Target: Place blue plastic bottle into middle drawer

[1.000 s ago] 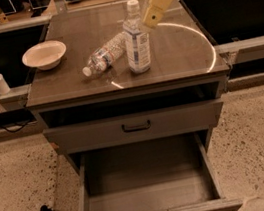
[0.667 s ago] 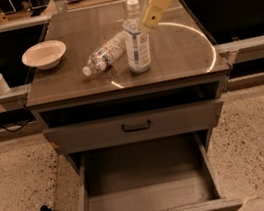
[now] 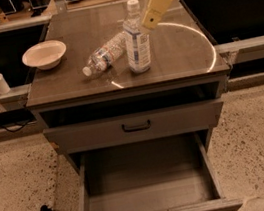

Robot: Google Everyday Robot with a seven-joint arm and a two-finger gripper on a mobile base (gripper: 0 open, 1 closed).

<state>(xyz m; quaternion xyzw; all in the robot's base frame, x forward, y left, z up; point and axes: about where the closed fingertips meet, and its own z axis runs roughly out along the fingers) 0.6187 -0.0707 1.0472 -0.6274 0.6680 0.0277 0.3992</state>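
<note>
Blue plastic bottle stands upright on the tabletop, roughly centre and a bit to the far side, white cap up. Not lifted yet, base flat on the surface.

Pincer comes in from the far right, angled down, tip just beside the bottle's shoulder on its right side. It looks to be touching or nearly so, contact not clear. Cannot tell if the pincer is apart or together, only one cream-coloured side of it shows. Judged step: lining up for a side grasp high on the body. An upright bottle suits that approach.

Slim ribbed bottle lies on its side just left of the target, nearly touching its base, so approaching from the right avoids it. Bowl sits well apart at the left. A small white cup is on the low ledge further left.

Middle drawer is pulled out at the near bottom, open and ready to receive. Shallower drawer above it is shut, so it won't block a drop from above.

Risk: nudging the tall bottle over before the grip closes.
</note>
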